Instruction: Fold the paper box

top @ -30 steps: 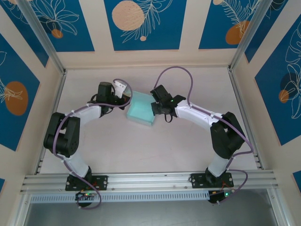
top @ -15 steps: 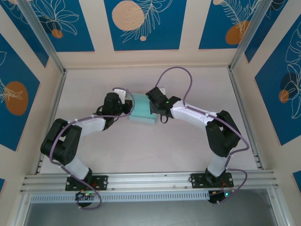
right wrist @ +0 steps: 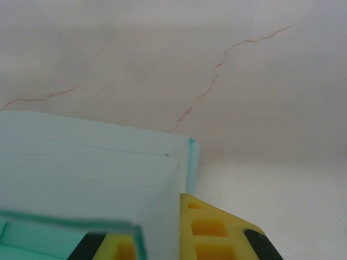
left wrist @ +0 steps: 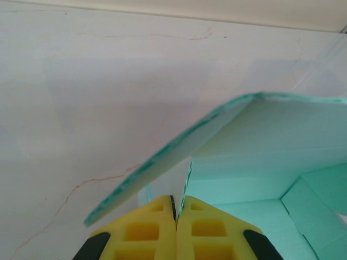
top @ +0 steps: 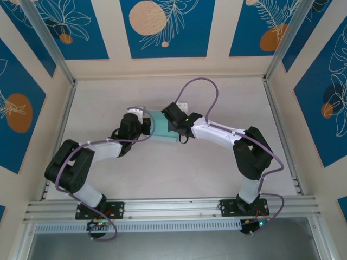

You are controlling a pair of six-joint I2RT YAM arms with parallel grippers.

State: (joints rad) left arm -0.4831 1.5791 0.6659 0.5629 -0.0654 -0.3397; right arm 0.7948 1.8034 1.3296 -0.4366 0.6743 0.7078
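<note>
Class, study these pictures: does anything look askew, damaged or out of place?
One flap of the paper box slants outward, untucked, in the left wrist view. Thin reddish hairlines run across the table, like cracks. Nothing spilled.

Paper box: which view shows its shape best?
Top external: most of the paper box is in frame. Left wrist gives a raised flap and inner walls close up; right wrist, a cropped outer corner.

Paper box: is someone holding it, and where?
Both tools pinch the paper box: the left tool grips a thin side wall's edge, the right tool the opposite wall.
</note>
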